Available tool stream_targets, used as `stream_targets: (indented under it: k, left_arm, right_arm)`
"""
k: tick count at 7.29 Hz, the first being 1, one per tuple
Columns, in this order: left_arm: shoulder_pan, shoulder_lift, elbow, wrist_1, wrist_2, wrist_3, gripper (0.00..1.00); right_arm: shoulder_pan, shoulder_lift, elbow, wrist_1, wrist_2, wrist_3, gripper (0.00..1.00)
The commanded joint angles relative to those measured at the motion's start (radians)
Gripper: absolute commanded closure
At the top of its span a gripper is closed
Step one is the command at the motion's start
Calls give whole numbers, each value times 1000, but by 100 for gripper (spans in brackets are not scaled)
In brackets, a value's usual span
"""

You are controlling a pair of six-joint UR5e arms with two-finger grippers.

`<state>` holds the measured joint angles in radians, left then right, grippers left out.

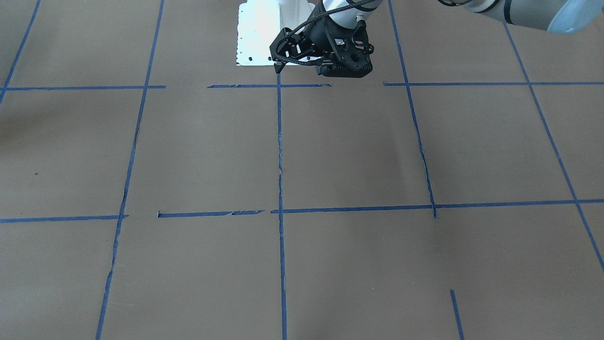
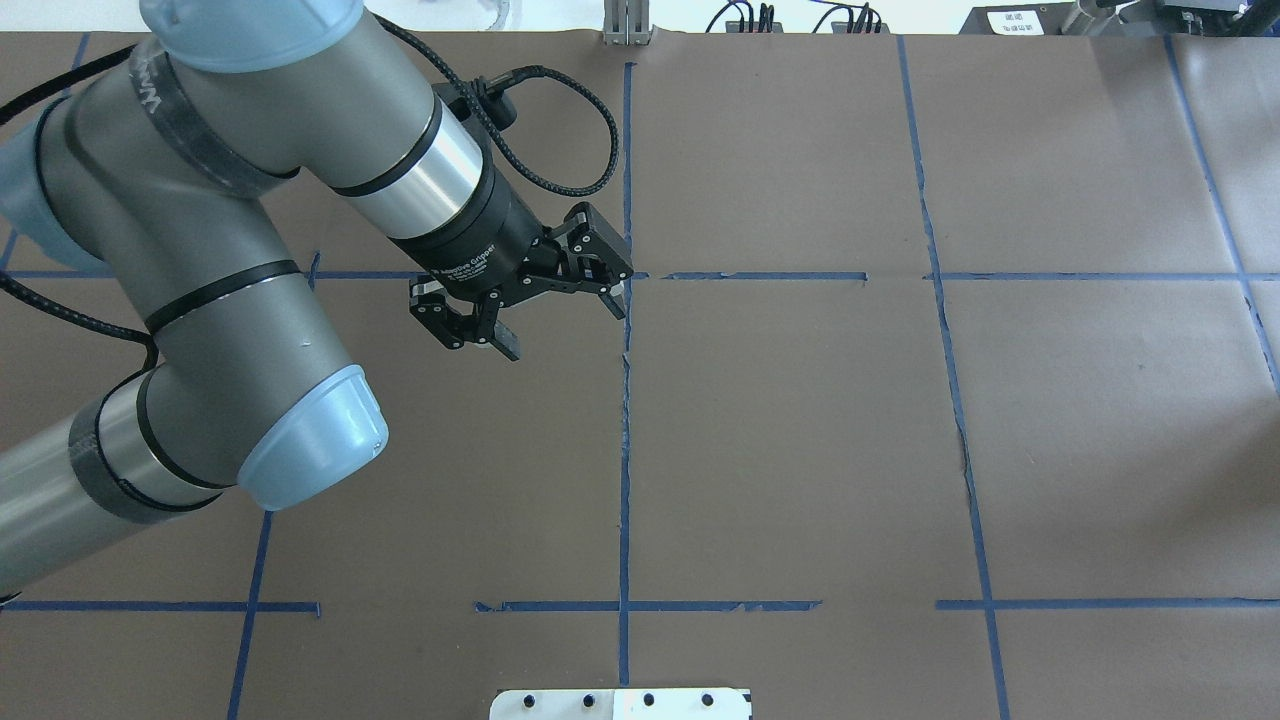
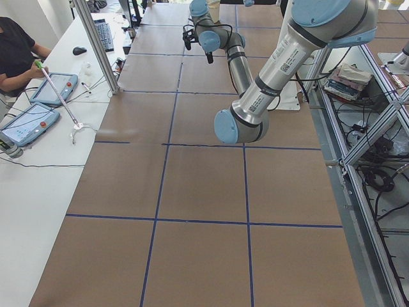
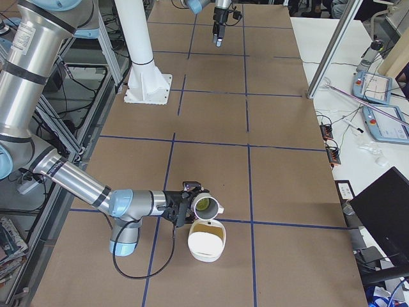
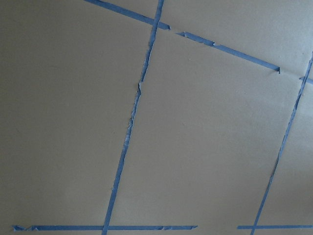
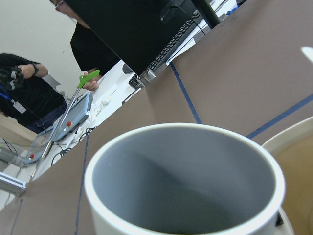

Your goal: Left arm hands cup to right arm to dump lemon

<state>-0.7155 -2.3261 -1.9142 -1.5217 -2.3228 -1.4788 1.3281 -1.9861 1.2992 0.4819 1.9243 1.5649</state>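
Cup (image 4: 203, 205) tilted, mouth partly upward; left end effector (image 2: 562, 328) apart, right end effector (image 4: 186, 208) unclear

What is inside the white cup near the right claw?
In the wrist view the cup shows only grey wall; its rim hides the bottom. From the side, a yellow-green lemon shows inside.

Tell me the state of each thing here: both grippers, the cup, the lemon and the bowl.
Left gripper: open, empty.
Right gripper: at the cup, open or shut unclear.
Cup: tilted, beside the bowl.
Lemon: inside the cup.
Bowl: upright on the table, no lemon in it.
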Motion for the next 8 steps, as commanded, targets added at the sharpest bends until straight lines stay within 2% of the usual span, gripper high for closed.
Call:
stream_targets:
  k: [1, 4, 6, 7, 8]
  left_arm:
    - [-2, 2, -6, 2, 0, 0, 0]
    - [-4, 14, -14, 2, 0, 0, 0]
    - [-4, 14, -20, 0, -1, 0, 0]
    - [-5, 14, -22, 2, -1, 0, 0]
    - [-6, 14, -25, 0, 0, 0, 0]
  right_arm:
    - [32, 32, -15, 59, 5, 366, 55]
    - [85, 76, -24, 93, -5, 834, 53]
    - [83, 139, -169, 312, -48, 1161, 53]
    - [83, 163, -204, 361, -51, 1278, 52]
    - [83, 167, -210, 362, -86, 1402, 49]
